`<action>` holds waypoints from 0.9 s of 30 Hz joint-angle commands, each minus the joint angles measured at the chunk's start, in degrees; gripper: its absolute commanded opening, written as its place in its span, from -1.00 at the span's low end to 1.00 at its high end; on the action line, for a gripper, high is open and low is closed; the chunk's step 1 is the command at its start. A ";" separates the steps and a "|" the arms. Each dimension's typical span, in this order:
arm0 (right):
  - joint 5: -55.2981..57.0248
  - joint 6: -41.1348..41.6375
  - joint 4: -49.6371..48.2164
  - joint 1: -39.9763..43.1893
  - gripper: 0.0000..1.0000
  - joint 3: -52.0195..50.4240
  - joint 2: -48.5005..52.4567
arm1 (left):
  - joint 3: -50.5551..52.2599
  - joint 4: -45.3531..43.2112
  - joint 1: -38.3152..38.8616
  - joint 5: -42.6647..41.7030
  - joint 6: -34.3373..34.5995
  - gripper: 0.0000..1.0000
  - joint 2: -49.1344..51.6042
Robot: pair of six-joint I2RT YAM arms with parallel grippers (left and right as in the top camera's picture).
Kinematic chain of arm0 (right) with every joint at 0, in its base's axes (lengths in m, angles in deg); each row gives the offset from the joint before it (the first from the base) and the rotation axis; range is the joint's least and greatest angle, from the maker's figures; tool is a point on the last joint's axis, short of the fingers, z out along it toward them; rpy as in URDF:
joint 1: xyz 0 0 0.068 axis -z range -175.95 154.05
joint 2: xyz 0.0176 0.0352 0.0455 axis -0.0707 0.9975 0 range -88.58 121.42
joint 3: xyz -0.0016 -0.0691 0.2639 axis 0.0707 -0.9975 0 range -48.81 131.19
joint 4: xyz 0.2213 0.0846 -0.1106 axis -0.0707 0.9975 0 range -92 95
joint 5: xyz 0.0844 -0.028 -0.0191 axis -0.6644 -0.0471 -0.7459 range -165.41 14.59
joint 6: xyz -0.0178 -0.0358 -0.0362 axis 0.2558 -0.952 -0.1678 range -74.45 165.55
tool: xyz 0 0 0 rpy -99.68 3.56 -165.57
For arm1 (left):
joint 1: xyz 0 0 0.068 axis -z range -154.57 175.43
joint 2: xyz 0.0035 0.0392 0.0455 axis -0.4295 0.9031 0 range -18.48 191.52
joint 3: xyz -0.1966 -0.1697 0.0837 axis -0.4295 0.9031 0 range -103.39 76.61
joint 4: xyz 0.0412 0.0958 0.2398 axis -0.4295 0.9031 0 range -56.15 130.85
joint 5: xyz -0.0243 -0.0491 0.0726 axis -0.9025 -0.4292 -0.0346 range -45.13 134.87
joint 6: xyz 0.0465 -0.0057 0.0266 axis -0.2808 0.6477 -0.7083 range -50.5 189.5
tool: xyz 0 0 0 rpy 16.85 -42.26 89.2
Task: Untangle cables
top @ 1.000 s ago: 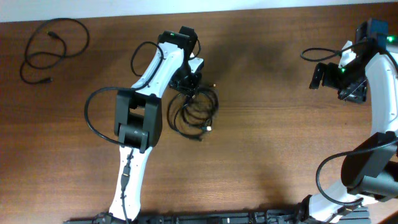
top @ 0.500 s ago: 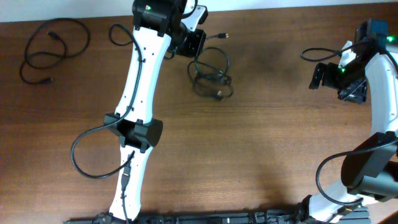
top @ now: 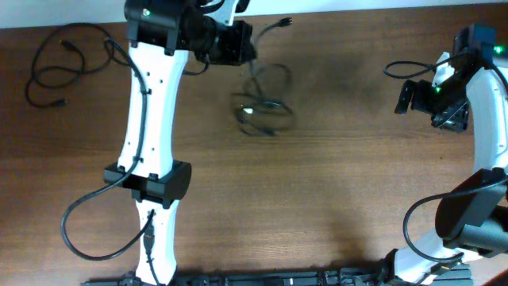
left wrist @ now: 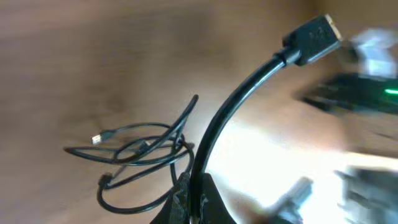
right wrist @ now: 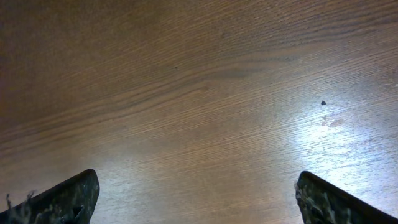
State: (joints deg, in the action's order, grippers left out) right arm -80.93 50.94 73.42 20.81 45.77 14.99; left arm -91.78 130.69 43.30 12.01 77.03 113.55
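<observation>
**Operator:** While the left gripper (left wrist: 193, 200) is clamped on one cord (left wrist: 230, 124), where does the cable bundle (top: 262, 105) lie from it?

**Technician:** Near the gripper, on its base-ward side and slightly right. The loops are blurred, so I cannot tell whether they rest on the surface (top: 333, 183) or hang. The cord's free length runs from the jaws to its plug end (left wrist: 314, 38), away from the bundle.

**Operator:** Which arm is nearer?

**Technician:** The left. The right gripper (right wrist: 196, 199) is spread wide, empty, and well apart to the right.

**Operator:** Room to move?

**Technician:** The far edge is just beyond the left gripper. Open room lies base-ward and rightward. A separate cable (top: 63, 59) lies well to its left.
</observation>
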 commanded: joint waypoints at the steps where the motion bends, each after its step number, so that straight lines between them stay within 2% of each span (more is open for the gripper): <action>1: -0.28 -0.50 0.00 0.15 0.97 0.11 -0.07 | -0.22 -0.11 -4.83 -23.47 10.78 -1.00 -0.44; 3: -0.28 -0.50 0.00 0.15 0.97 0.11 -0.07 | -0.22 -0.11 -9.70 -28.61 25.35 -1.00 -0.44; 4: -0.28 -0.50 0.00 0.15 0.97 0.11 -0.07 | -0.22 -0.11 -12.26 -28.85 28.65 -1.00 -0.44; 5: -0.28 -0.50 0.00 0.15 0.97 0.11 -0.07 | -0.22 -0.11 -13.94 -28.13 28.68 -1.00 -0.44; 7: -0.28 -0.50 0.00 0.15 0.97 0.11 -0.07 | -0.22 -0.11 -14.71 -15.69 28.61 -1.00 -0.44; 8: -0.28 -0.50 0.00 0.15 0.97 0.11 -0.07 | -0.22 -0.11 -14.32 -6.40 26.86 -1.00 -0.44; 10: -0.28 -0.50 0.00 0.15 0.97 0.11 -0.07 | -0.22 -0.11 -11.98 2.97 24.22 -1.00 -0.44; 13: -0.28 -0.50 0.00 0.15 0.97 0.11 -0.07 | -0.22 -0.11 -5.60 12.26 23.61 -1.00 -0.44; 16: -0.28 -0.50 0.00 0.15 0.97 0.11 -0.07 | -0.22 -0.11 -1.62 20.24 19.82 -0.95 -0.44; 17: -0.28 -0.50 0.00 0.15 0.96 0.11 -0.07 | -0.22 -0.11 -0.52 23.39 18.16 -0.84 -0.44; 18: -0.28 -0.50 0.00 0.15 0.97 0.11 -0.07 | -0.22 -0.11 0.35 27.28 16.92 -0.60 -0.44; 20: -0.28 -0.48 0.00 0.15 0.97 0.11 -0.07 | -0.07 -0.11 0.74 30.53 12.63 0.09 -0.44; 21: -0.28 -0.50 0.00 0.15 0.97 0.11 -0.07 | 0.83 -0.11 0.74 30.32 10.10 0.31 -0.44; 23: -0.28 -0.50 0.00 0.15 0.97 0.11 -0.07 | 4.74 -0.11 0.85 27.58 5.14 0.91 -0.42; 25: -0.28 -0.48 0.00 0.15 0.97 0.11 -0.07 | 9.99 -0.11 0.83 27.76 2.99 0.99 -0.42; 27: -0.28 -0.50 0.00 0.15 0.97 0.11 -0.07 | 16.76 -0.24 0.83 27.76 2.99 0.98 -0.44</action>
State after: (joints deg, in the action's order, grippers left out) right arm -80.93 50.90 73.38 20.81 45.77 14.99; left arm -81.34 130.21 44.02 39.35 83.41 113.42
